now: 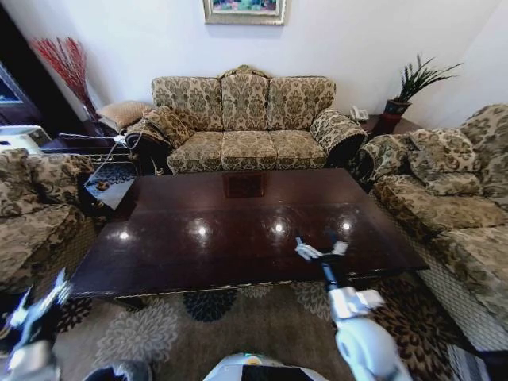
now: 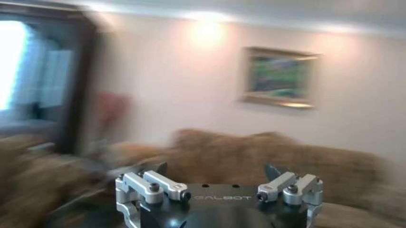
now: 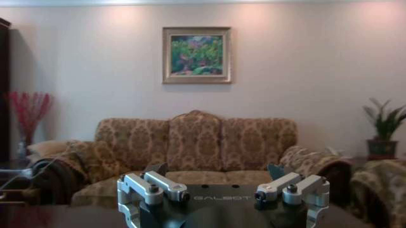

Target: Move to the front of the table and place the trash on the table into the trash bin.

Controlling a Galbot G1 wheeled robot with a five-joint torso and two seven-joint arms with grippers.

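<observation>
The table (image 1: 238,230) is dark, glossy reddish-brown wood with a small inset square panel (image 1: 244,185), and it spreads across the middle of the head view. Ceiling lights reflect on its top. No trash shows on it, and the trash bin is out of view. My right gripper (image 1: 321,248) hangs open over the table's front right part, holding nothing; the right wrist view shows its fingers (image 3: 155,171) spread apart, facing the far sofa. My left gripper (image 1: 38,302) is open and low at the left, off the table's front left corner, its fingers (image 2: 159,170) apart.
A patterned three-seat sofa (image 1: 246,119) stands behind the table, an armchair (image 1: 32,206) to its left and another sofa (image 1: 452,198) to its right. A potted plant (image 1: 405,91) sits at the back right. A patterned rug (image 1: 238,317) lies under the table's near edge.
</observation>
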